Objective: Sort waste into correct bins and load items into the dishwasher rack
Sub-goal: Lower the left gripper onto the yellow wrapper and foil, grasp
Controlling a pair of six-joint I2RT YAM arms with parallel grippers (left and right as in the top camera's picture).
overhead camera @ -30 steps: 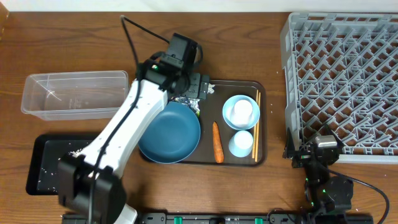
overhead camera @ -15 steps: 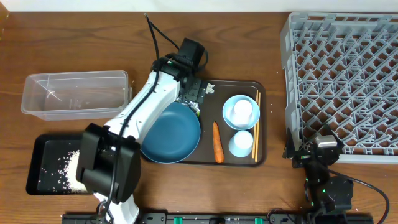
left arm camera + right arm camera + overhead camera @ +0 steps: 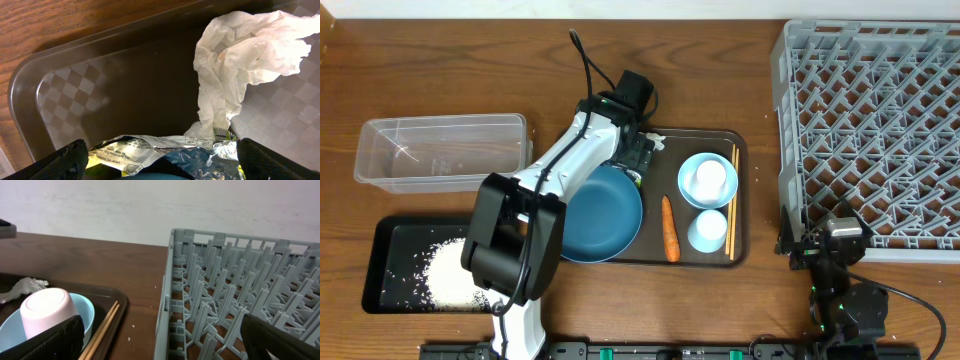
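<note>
Left end effector (image 3: 162, 162) wide apart above wrapper (image 3: 150, 150), right end effector (image 3: 162, 340) agape, wood table (image 3: 440, 60), white wall (image 3: 150, 205)

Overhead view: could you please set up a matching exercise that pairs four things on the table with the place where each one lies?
Things:
1. rice heap
2. carrot
3. chopsticks
4. upturned cup

Places:
A. along the right edge of the serving tray
B. in the black tray
C. inside the light-blue bowl
D. on the serving tray, just beside the dark-blue bowl

Pairs: 1-B, 2-D, 3-A, 4-C
</note>
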